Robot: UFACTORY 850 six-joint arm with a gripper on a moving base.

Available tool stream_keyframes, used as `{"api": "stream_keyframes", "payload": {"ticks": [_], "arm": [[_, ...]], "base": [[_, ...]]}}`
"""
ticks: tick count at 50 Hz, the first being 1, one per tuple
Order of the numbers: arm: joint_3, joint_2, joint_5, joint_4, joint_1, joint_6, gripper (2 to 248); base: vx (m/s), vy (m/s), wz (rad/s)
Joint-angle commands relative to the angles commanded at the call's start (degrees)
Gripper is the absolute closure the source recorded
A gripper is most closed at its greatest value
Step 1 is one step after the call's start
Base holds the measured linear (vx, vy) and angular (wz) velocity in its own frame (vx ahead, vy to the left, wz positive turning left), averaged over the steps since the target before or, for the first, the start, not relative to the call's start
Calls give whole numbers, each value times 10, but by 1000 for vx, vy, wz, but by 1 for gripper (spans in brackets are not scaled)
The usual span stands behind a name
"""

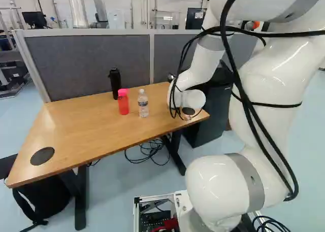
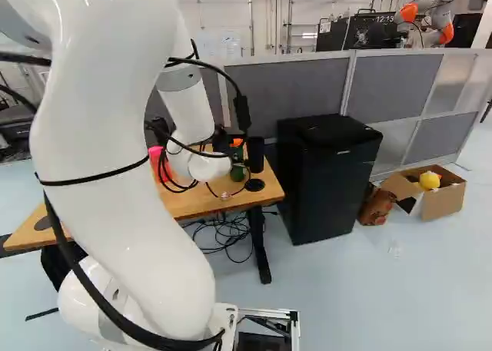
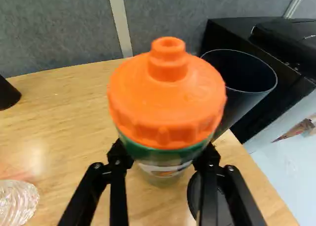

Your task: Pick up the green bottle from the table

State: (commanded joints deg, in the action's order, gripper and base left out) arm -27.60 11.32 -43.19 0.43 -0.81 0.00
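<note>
Orange cap [image 3: 168, 102] up, the green bottle [image 3: 160, 155] was clenched between my fingers [image 3: 118, 171]! Black cup [image 3: 236, 105] stood close by on the counter [image 3: 64, 107]!

- Number "1213": light characters on the dark equipment unit [image 2: 338, 36], located beyond the partition [image 2: 296, 86], upper right of the right base view.
- Label, clear bottle [image 1: 143, 104]: print too small to read.
- Pale marking, green bottle [image 3: 164, 167], below the orange lid [image 3: 167, 97]: not legible.
- Pale sheet [image 2: 231, 44] on the rear wall [image 2: 211, 17]: print too small to read.
</note>
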Motion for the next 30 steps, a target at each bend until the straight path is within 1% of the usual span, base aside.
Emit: {"api": "stream_keyframes", "payload": {"ticks": [5,6,16,30], "arm": [[0,0,0,0,1,0,120],[1,-1,0,0,1,0,133],[8,-8,0,0,8,0,134],[37,-52,0,0,22,0,134]], "base": [[0,0,0],[0,0,0],[0,0,0],[0,0,0]]}}
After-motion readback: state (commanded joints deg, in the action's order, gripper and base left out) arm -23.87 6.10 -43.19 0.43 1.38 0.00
